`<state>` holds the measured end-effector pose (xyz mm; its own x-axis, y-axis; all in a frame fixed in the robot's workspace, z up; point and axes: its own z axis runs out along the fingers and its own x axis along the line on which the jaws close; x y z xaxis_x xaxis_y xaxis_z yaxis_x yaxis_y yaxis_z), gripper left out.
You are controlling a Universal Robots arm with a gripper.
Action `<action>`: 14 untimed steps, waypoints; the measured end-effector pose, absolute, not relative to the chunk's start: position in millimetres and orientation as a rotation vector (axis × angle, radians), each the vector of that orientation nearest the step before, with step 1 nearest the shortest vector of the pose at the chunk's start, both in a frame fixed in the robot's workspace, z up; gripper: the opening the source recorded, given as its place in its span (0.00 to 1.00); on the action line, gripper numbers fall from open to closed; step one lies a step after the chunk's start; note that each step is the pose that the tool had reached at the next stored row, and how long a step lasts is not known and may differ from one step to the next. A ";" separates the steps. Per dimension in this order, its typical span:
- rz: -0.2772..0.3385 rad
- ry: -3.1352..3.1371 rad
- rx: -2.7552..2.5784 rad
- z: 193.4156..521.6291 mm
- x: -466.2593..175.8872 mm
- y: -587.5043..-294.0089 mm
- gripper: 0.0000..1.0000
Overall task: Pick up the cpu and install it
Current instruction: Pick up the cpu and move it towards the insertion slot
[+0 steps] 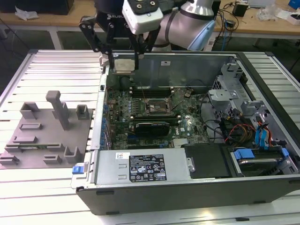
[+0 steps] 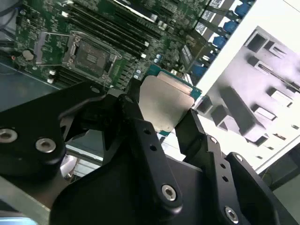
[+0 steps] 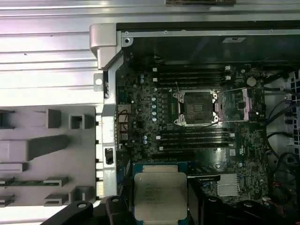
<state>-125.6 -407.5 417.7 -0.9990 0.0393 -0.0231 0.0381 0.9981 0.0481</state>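
Gripper right up close, clenched on the cpu, its edges pinched between two black fingers. In the exterior view the chip hangs over the far corner of the computer case, on the exterior view's left, well apart from the socket mid-board. Memory slots flank that socket, cables crowd the exterior view's right, and a grey fixture tray lies outside the case.

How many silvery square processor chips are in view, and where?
1. The silvery-grey square cpu is held in the black gripper above the open computer case's far corner, on the exterior view's left. The motherboard socket looks empty.
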 end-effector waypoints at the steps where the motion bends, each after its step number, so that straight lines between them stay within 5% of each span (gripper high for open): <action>1: 0.074 3.116 0.060 417.7 -121.5 -407.5 0.55; 14: 0.075 3.116 0.060 417.1 -100.2 -407.5 0.55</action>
<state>-100.2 -407.5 417.1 -0.9990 0.0392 -0.0233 0.0380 0.9981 0.0484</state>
